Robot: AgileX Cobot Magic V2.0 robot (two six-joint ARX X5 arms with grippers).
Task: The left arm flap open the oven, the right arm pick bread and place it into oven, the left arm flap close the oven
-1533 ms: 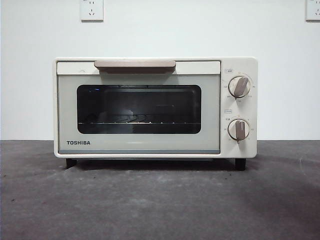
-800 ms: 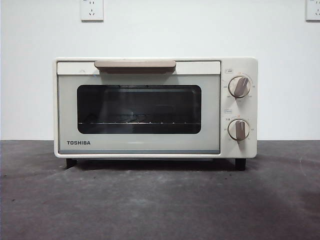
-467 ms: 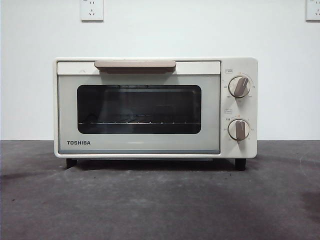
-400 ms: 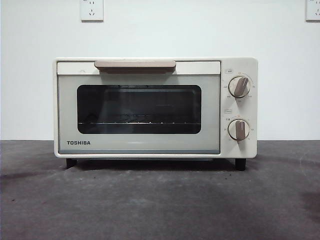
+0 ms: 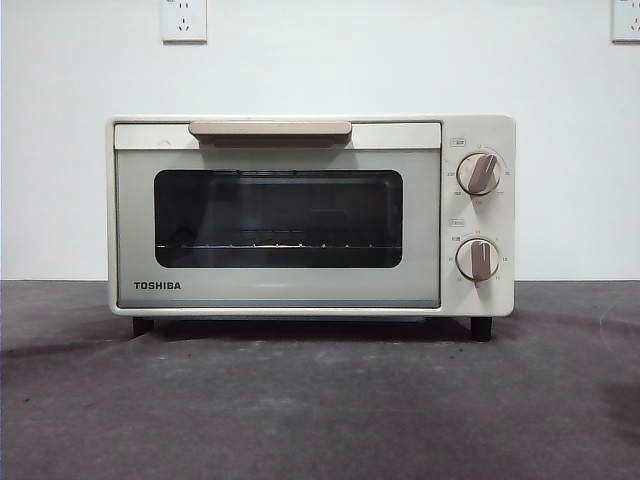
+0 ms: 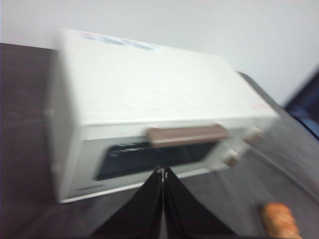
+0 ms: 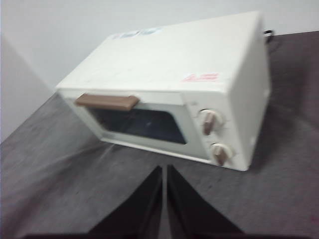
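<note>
The cream-white TOSHIBA oven (image 5: 310, 215) stands on the dark table with its door shut and its beige bar handle (image 5: 270, 129) at the top; it also shows in the left wrist view (image 6: 149, 114) and the right wrist view (image 7: 174, 84). The golden-orange bread (image 6: 280, 220) lies on the table in front of the oven's knob side, seen only in the left wrist view. My left gripper (image 6: 163, 172) is shut and empty, hovering in front of the oven door above the handle's height. My right gripper (image 7: 164, 169) is shut and empty, above the table in front of the oven.
Two knobs (image 5: 479, 173) sit on the oven's right panel. A wire rack (image 5: 275, 244) shows through the dark window. A white wall with sockets (image 5: 183, 19) stands behind. The dark grey table (image 5: 320, 400) stretches in front of the oven.
The oven has not moved. The reflections in the window have shifted slightly.
</note>
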